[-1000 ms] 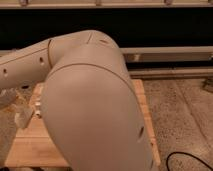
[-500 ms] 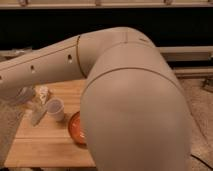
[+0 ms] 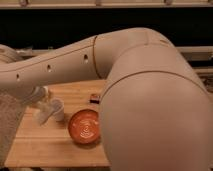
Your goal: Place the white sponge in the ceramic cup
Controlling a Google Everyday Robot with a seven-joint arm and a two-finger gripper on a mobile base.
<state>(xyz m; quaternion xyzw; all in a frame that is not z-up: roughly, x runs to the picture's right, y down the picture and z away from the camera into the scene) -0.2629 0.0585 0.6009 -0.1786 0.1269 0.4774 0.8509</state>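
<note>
A: Our claw (image 3: 50, 111) hangs shut at the left of the frame, just left of the ceramic cup (image 3: 85, 126) on the surface (image 3: 45, 145).

B: And the white sponge? We cannot make it out. We should centre over the cup's bowl before letting go.

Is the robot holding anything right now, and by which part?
It cannot be told. The gripper is shut over the left of the wooden board, left of the white cup; no sponge can be made out there.
</note>
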